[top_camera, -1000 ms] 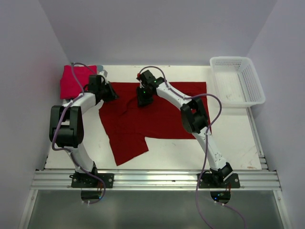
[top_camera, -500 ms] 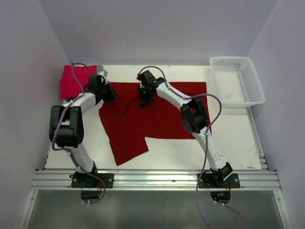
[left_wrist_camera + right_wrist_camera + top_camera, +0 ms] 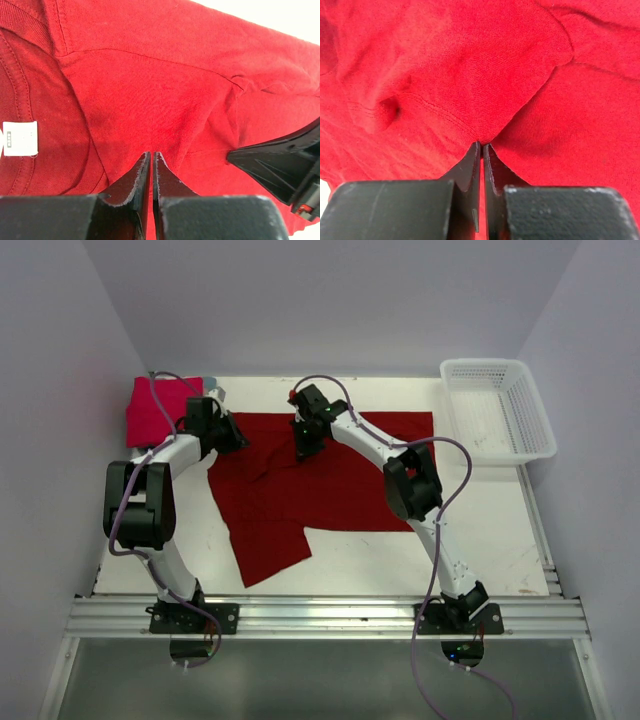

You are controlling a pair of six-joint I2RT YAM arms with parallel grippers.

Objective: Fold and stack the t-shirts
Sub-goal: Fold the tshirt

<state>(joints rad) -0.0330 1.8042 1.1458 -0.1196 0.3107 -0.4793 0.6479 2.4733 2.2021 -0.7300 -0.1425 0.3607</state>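
On the table (image 3: 480,530): crimson shirt (image 3: 340,490) is spread out, centre.
Far-left corner: pink shirt (image 3: 150,412) is laid folded.
Left claw (image 3: 151,156): shut and empty, above crimson shirt's far-left edge.
Right claw (image 3: 482,146): clenched on a fold near its far edge.

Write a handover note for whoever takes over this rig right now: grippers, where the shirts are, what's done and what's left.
Left gripper: shut, holding nothing, above the crimson t-shirt beside its collar, at the shirt's far left.
Right gripper: shut on a raised fold of the same shirt, near its far edge.
The crimson t-shirt lies spread on the table, unfolded.
The pinkish-red t-shirt looks folded at the far left corner. The basket is at the far right. No other shirt is in view.
Done: one shirt folded.
Left: fold the crimson one and stack it on the pinkish-red one.
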